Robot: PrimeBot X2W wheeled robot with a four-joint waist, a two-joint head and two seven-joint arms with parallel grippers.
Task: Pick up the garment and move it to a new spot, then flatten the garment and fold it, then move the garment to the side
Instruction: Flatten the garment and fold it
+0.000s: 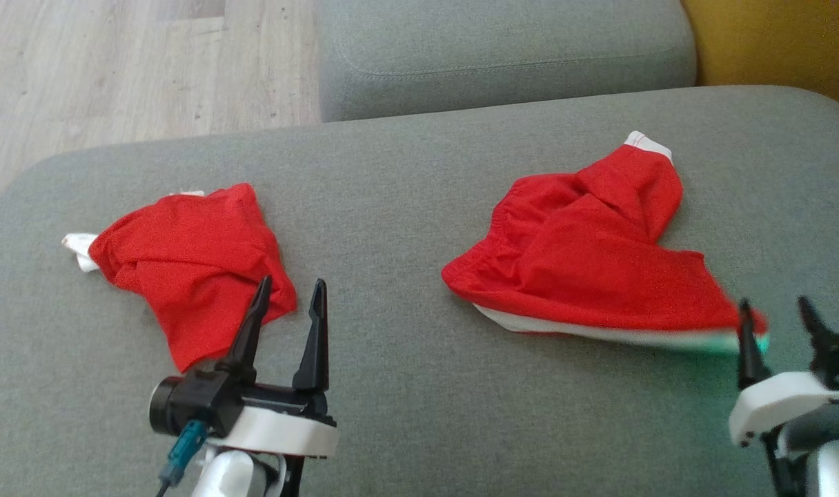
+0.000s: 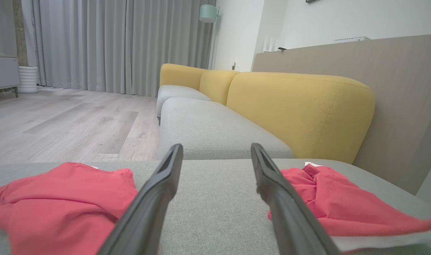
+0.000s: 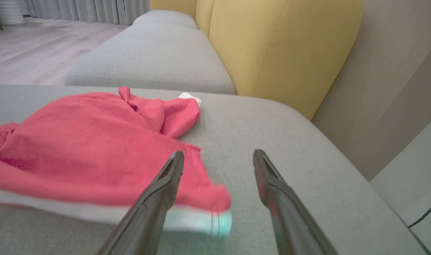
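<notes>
Two crumpled red garments with white trim lie on the grey sofa cushion [image 1: 406,179]. One garment [image 1: 585,269] [image 3: 88,141] [image 2: 339,202] is at the right, and its near corner is blurred. My right gripper [image 1: 774,302] [image 3: 218,153] stands open at that corner, which lies low between the fingers with nothing pinching it. The other garment [image 1: 185,255] [image 2: 59,198] lies at the left. My left gripper [image 1: 292,281] [image 2: 216,147] is open just right of that garment's near edge, holding nothing.
A second grey seat cushion [image 1: 502,48] adjoins the far edge, with a yellow backrest [image 1: 771,41] [image 2: 297,109] at the right. Wood floor [image 1: 116,69] lies beyond the cushion's far left edge. Bare grey cushion separates the two garments.
</notes>
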